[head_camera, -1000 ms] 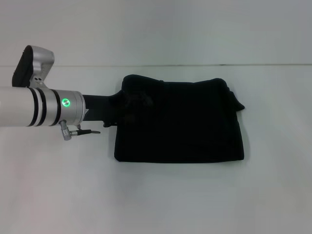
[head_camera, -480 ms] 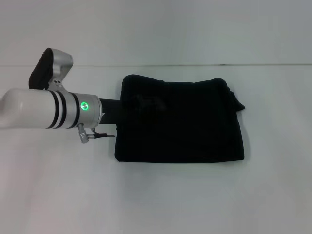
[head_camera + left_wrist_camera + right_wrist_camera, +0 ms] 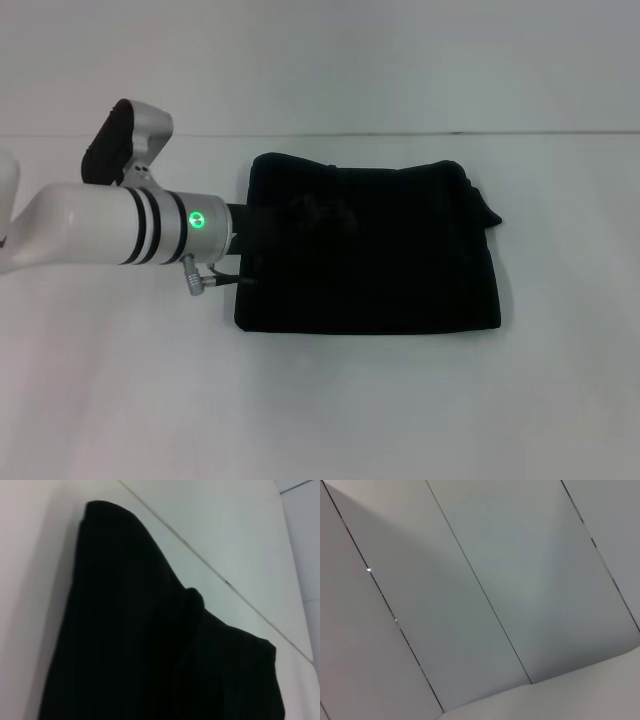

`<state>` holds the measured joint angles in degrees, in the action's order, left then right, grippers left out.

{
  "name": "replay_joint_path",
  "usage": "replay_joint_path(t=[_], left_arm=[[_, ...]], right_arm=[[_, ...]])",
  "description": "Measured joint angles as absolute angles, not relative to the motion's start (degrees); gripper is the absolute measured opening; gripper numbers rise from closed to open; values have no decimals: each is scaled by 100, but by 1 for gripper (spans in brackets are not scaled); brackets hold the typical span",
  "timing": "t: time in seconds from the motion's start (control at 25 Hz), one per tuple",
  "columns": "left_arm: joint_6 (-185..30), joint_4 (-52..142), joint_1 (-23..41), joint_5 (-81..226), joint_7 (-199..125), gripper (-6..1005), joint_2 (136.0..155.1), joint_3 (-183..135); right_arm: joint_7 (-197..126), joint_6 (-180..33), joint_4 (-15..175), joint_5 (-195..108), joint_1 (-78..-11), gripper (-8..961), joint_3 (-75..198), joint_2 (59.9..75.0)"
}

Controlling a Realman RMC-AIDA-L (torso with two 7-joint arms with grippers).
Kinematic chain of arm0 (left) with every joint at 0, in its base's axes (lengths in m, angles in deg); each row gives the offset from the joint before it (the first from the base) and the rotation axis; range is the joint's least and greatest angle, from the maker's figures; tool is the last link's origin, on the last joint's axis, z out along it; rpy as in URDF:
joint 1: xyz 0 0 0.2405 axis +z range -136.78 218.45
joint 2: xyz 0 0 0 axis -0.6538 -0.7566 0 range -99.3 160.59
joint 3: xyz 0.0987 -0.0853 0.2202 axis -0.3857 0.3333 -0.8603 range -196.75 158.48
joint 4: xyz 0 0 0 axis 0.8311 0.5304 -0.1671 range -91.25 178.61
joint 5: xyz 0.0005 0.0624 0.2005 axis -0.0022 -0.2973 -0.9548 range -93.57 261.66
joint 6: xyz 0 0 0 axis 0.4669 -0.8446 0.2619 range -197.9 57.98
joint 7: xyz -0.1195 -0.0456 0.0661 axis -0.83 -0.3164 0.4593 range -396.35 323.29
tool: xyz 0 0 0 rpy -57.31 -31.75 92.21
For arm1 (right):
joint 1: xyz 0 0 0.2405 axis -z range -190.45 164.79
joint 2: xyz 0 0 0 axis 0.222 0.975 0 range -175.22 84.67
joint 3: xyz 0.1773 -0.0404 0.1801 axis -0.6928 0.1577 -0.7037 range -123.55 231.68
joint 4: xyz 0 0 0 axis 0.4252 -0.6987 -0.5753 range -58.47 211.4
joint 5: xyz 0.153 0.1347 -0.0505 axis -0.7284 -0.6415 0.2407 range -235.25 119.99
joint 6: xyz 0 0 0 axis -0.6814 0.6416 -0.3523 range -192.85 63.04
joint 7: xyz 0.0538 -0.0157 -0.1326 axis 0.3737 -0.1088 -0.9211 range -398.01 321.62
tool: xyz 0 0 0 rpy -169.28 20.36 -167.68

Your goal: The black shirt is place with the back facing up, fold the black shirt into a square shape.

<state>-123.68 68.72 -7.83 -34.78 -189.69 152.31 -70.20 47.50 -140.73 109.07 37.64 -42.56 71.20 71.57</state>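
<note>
The black shirt [image 3: 400,260] lies folded into a compact rectangle on the white table [image 3: 320,410], right of centre in the head view. A small flap of fabric sticks out at its far right corner. My left arm reaches in from the left, and its dark left gripper [image 3: 318,213] hovers over the shirt's left part, barely distinguishable from the cloth. The left wrist view shows the black shirt [image 3: 150,645] close up, with a rounded fold edge and a small bump in the fabric. My right gripper does not show in any view.
The white table stretches on all sides of the shirt and meets a pale wall [image 3: 320,60] behind it. The right wrist view shows only grey wall panels [image 3: 485,580] and a strip of white surface [image 3: 560,700].
My left arm has moved to the right, carrying its gripper from the shirt's left edge farther in over the cloth. The shirt's outline is unchanged.
</note>
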Motion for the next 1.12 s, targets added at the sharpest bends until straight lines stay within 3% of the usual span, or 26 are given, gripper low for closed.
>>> replay_joint_path(t=[0.32,0.56,0.76,0.88,1.12], left_arm=[[-12682,6732,-1060,-3046,-18800,733,15259,-6760],[-14756,6601,-885,-1613,-17722,733,14971,-5922],[-14406,6616,-404,-1641,-17833,732,14865,-5848],[-14303,6613,-269,-1806,-17848,732,14743,-5881],[-14521,7104,-25,-2861,-17988,732,14559,-5844]], right_arm=[[4780,-14091,10907,3752,-4222,593,7120,7161],[4783,-14075,10907,3737,-4208,593,7103,7139],[4849,-14074,10913,3853,-4263,593,7272,7119],[5323,-14063,10953,4122,-4322,592,7707,6985],[7945,-14013,10973,5424,-4781,592,8656,6481]])
